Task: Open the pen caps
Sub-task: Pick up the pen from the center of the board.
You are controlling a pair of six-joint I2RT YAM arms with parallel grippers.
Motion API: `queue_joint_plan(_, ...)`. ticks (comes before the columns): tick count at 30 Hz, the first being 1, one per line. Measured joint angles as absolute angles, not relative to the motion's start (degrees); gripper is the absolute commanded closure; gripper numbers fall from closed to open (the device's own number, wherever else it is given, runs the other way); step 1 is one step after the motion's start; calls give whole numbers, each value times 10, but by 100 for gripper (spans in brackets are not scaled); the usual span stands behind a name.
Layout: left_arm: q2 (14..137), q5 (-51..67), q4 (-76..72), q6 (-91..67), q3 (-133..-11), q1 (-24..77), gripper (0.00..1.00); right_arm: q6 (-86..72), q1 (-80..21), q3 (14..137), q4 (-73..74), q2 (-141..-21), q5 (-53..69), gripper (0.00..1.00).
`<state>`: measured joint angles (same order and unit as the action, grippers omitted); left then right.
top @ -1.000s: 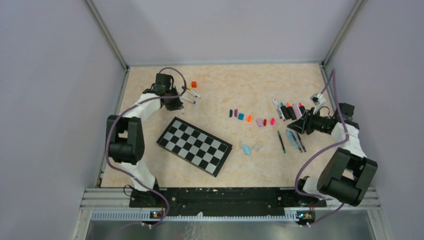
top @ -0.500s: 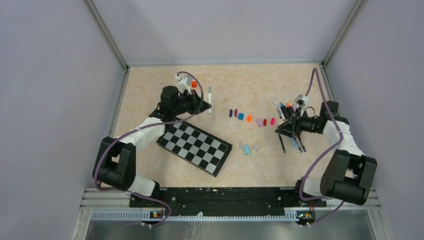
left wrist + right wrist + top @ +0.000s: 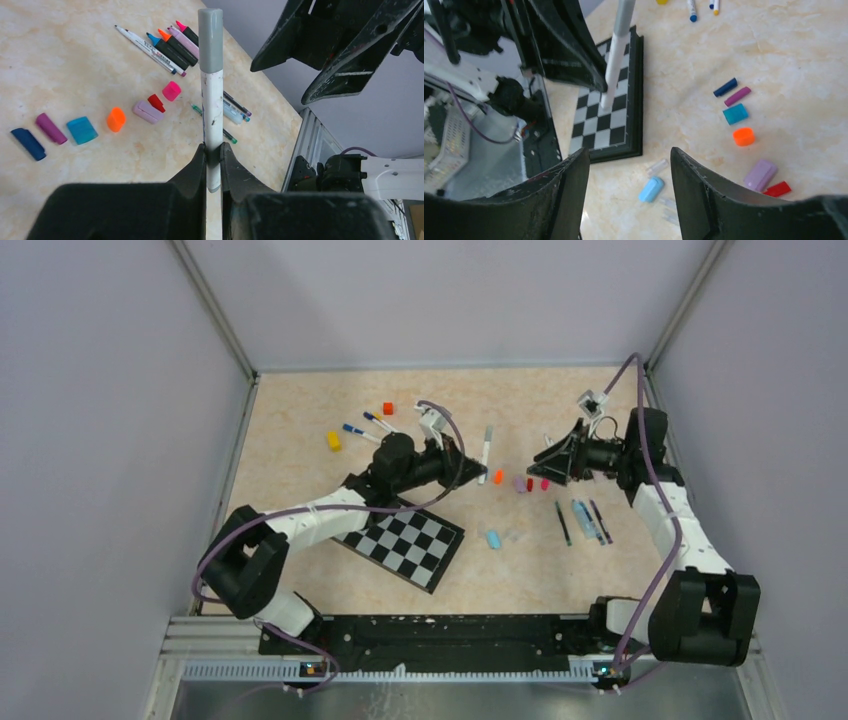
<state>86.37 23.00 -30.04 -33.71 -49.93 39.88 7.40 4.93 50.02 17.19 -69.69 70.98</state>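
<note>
**Capped pen (image 3: 212, 100) held aloft**

The left tool (image 3: 213, 150) clamps a white pen, its grey cap (image 3: 210, 40) at the far tip. Beyond the cap, the right tool (image 3: 626, 160) stands with jaws apart. Below both, loose caps (image 3: 116, 119) lie on the table (image 3: 75, 60).

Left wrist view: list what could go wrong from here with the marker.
1. The left fingers pinch the marker near its tail, so a pull on the grey cap may tilt or slip it.
2. The open right fingers may close off-centre and knock it.
3. A dropped cap could scatter the loose caps nearby.
</note>
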Motion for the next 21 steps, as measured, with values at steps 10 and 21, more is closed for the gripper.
queue_joint_plan(10, 899, 161, -311, -347, -534, 463, 100, -346, -27, 428, -217, -695, 678, 38)
queue_joint_plan(21, 912, 126, -321, -359, -543, 486, 100, -405, -48, 405, -269, -703, 625, 42)
